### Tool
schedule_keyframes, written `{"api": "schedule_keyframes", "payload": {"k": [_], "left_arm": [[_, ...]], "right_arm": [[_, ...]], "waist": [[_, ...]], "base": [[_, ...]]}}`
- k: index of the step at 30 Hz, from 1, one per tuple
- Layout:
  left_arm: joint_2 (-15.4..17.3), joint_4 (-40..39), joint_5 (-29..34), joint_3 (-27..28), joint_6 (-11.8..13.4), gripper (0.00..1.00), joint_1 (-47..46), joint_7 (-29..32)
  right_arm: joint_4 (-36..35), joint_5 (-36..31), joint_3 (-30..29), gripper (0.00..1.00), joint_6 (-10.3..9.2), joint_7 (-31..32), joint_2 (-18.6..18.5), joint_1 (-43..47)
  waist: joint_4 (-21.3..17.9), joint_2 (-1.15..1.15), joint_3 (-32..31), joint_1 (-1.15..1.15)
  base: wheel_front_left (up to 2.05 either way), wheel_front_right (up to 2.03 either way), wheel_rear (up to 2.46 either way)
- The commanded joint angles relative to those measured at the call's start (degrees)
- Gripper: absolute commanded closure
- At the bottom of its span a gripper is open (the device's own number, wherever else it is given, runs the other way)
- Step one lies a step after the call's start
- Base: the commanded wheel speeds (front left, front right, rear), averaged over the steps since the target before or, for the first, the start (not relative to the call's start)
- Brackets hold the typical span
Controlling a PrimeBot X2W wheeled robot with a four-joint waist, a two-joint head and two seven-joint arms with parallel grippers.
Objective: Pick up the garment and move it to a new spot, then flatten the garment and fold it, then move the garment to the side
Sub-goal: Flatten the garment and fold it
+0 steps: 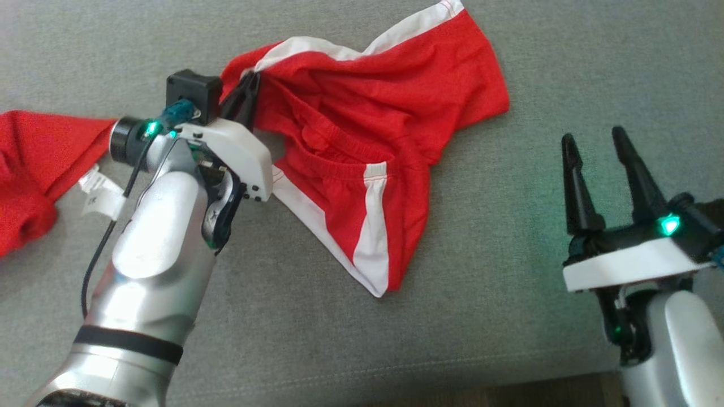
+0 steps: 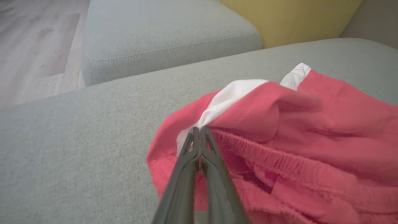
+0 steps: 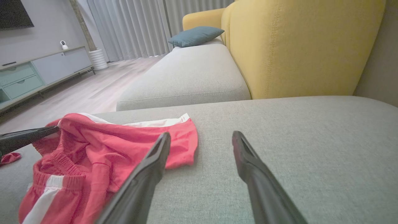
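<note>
At the near right, the right gripper hangs over the grey seat cushion with its 2 dark fingers spread wide and nothing between them, well apart from the garment. The left gripper reaches farther in, its jaws pinched tight on the garment's edge, where a white stripe meets the gathered waistband. The garment, red shorts with white side stripes, lies crumpled on the cushion between the 2 arms, 1 leg pointing toward the robot. A red cloth with a white label lies left of the left arm; whether it joins the garment is hidden. Beyond stand another grey cushion, a yellow backrest and a blue pillow.
</note>
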Motion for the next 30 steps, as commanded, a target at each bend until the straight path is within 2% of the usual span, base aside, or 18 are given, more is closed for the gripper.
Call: {"api": "schedule_keyframes", "payload": {"k": [1, 7, 14, 22, 30], "left_arm": [[1.8, -3.0, 0.8, 1.2, 0.6, 1.00, -1.8, -0.7], [2.2, -8.7, 1.4, 0.1, 1.2, 1.00, -0.8, -1.1], [1.2, -14.4, 2.1, -1.9, 1.3, 1.00, -1.0, -0.7], [-1.0, -16.3, 2.0, -4.8, 0.3, 1.00, -2.9, -2.0], [-2.5, -15.7, 1.4, -7.5, -0.1, 1.00, -5.0, -4.7]], "right_arm": [[-1.6, 0.6, 0.9, 0.00, 0.37, 0.1, -1.3, -2.3], [2.8, 3.5, 2.2, 0.00, 0.37, 3.3, -6.3, -9.8], [13.7, 8.4, 5.4, 0.00, 0.37, 7.1, -11.9, -23.8], [30.2, 13.0, 13.2, 0.00, 0.37, 11.8, -16.6, -39.2], [43.1, 17.0, 22.4, 0.00, 0.37, 18.1, -18.7, -49.0]], "waist": [[0.4, 0.00, -0.1, 0.00], [2.2, 0.00, 0.3, 0.00], [6.1, 0.00, 4.1, 0.00], [11.5, 0.00, 8.8, 0.00], [14.7, 0.00, 11.6, 0.00]], "base": [[0.00, 0.00, 0.00], [0.00, 0.00, 0.00], [0.00, 0.00, 0.00], [0.00, 0.00, 0.00], [0.00, 0.00, 0.00]]}}
